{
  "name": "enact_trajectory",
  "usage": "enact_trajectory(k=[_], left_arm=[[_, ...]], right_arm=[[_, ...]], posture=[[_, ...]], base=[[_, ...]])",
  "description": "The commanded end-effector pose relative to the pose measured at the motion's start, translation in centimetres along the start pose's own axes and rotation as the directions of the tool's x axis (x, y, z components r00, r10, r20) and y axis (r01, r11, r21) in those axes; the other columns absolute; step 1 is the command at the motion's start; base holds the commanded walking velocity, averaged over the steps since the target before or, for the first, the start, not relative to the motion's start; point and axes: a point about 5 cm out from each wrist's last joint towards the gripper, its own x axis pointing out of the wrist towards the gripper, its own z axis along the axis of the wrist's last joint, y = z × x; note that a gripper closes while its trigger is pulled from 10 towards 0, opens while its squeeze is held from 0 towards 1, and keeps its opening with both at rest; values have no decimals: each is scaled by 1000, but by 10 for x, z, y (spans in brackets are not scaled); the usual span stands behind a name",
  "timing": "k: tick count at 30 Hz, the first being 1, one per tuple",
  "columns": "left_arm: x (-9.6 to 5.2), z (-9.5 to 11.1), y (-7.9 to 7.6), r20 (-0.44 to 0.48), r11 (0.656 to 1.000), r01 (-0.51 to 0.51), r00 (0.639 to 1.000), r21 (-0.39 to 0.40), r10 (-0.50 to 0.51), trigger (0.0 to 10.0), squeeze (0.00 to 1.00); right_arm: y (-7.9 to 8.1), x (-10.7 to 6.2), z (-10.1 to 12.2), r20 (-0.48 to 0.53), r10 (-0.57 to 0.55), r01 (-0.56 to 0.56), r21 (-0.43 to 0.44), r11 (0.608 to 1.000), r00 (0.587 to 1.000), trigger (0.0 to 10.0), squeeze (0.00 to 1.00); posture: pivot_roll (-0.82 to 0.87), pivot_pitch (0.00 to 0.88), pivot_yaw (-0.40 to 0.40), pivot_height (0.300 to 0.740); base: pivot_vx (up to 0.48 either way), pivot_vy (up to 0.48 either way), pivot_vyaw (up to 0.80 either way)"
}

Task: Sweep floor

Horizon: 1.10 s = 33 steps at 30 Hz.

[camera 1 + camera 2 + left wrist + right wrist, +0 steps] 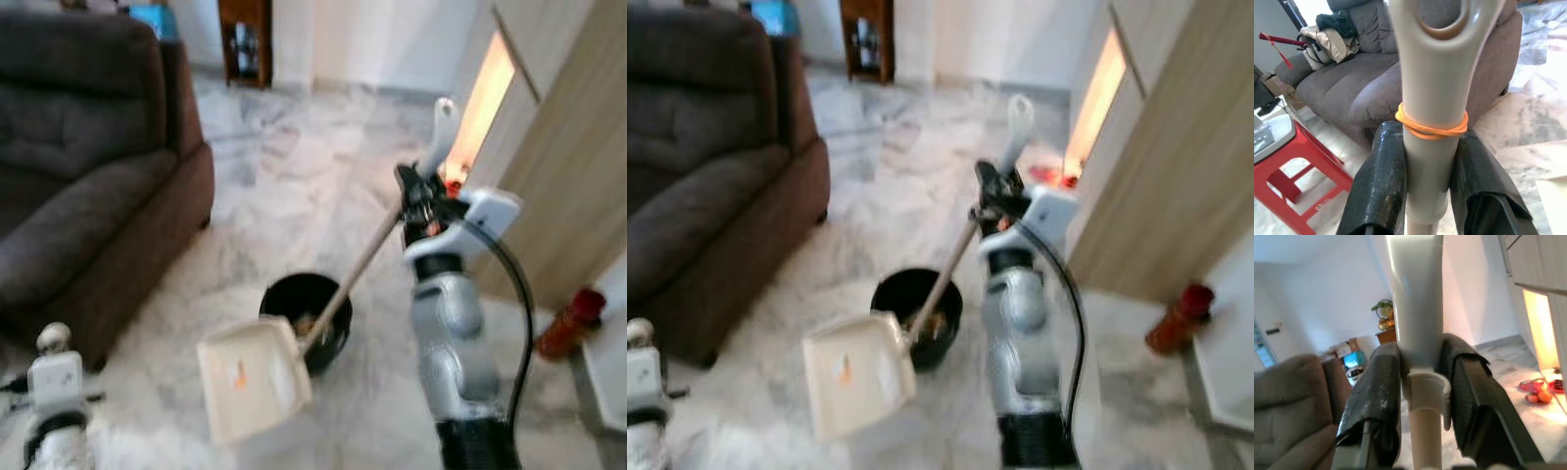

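A cream dustpan (pixel 253 377) hangs tilted beside a black bin (pixel 315 299) on the marble floor, its pan just in front of the bin's rim. Its long handle (pixel 358 266) slopes up to my right gripper (pixel 421 201), which is shut on it near the top; the right wrist view shows both fingers (pixel 1376 396) pressed on the white shaft (pixel 1418 333). Low at the left, my left gripper (pixel 1430 134) is shut on a second cream handle (pixel 1435 83) bound with an orange rubber band (pixel 1432 126). The broom head is hidden.
A brown sofa (pixel 88 166) fills the left side. A wooden cabinet wall (pixel 578 147) stands at the right, with a red bottle (pixel 568 321) at its foot. A red stool (pixel 1298 171) stands near the sofa. A wooden shelf (pixel 245 39) stands at the back.
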Motion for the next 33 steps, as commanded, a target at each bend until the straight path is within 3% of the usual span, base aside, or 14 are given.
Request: enact_trajectory(k=[1, 33], left_arm=[[0, -2, 12, -4, 999, -23, 1000, 25, 23, 10000, 0], [1, -2, 13, -3, 999, -25, 1000, 22, 25, 10000, 0]], right_arm=[[18, 4, 8, 43, 57, -59, 34, 998, 997, 10000, 0], [18, 5, 7, 36, 55, -57, 66, 996, 998, 10000, 0]], posture=[[111, 0, 4, 740], [116, 0, 3, 740]], base=[[247, 0, 0], [253, 0, 0]])
